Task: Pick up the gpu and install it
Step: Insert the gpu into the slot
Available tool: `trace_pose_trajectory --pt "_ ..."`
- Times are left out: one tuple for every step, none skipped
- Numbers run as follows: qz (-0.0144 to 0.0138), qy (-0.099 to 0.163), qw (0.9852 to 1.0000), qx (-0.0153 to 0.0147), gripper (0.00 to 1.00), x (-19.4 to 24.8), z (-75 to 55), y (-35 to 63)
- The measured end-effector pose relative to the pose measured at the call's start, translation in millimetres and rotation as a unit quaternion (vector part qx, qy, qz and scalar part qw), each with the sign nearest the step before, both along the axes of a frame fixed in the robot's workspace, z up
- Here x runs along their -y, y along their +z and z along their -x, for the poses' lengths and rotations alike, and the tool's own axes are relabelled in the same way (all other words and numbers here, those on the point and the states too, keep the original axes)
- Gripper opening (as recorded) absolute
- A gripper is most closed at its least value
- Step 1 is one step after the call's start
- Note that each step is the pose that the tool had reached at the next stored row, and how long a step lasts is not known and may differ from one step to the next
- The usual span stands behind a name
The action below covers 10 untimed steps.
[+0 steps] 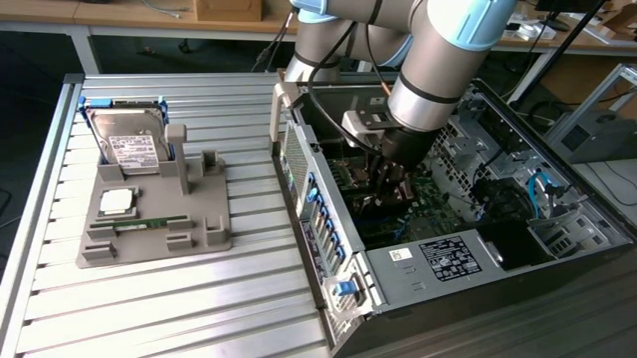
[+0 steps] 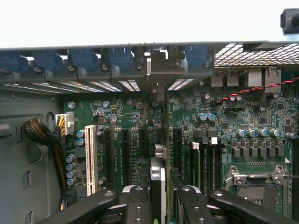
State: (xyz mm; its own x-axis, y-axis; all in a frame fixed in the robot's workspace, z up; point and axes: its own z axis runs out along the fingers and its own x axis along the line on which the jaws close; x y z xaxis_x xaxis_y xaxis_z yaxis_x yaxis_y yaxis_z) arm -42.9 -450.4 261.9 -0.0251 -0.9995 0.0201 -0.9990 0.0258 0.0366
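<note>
A: Inside the open black computer case point(image 1: 468, 246), where is the thin dark gpu card point(image 2: 161, 140) held?

B: Edge-on over the green motherboard point(image 2: 261, 116), clamped by the black gripper point(image 2: 160, 198). Stiff, light, fragile; best gripped by its top edge.

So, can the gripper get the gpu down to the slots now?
Probably yes. The gripper holds the gpu edge-on above the motherboard, the case side is open, and nothing seems to lie between card and slots.
</note>
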Motion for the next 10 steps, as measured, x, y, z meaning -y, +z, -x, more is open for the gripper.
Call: trace_pose_trajectory --pt "0.0000 0.000 1.0000 0.0000 0.27 0.0 0.0 -0.2" --pt "0.0000 0.000 1.0000 0.0000 0.27 0.0 0.0 -0.4" --pt "-0.0001 0.000 1.0000 0.0000 0.27 0.0 0.0 -0.7" --pt "-0.0005 0.000 1.0000 0.0002 0.27 -0.1 0.0 -1.5" --pt "-0.0003 0.000 1.0000 0.0001 0.27 -0.1 0.0 -1.4" --pt "-0.0002 0.000 1.0000 0.0001 0.27 0.0 0.0 -1.4" --pt "-0.0001 0.000 1.0000 0.0001 0.27 0.0 0.0 -1.3" --pt "-0.0002 0.000 1.0000 0.0001 0.27 0.0 0.0 -1.3" --pt "-0.0002 0.000 1.0000 0.0001 0.27 0.0 0.0 -1.3" --pt "-0.0001 0.000 1.0000 0.0001 0.27 0.0 0.0 -1.3"
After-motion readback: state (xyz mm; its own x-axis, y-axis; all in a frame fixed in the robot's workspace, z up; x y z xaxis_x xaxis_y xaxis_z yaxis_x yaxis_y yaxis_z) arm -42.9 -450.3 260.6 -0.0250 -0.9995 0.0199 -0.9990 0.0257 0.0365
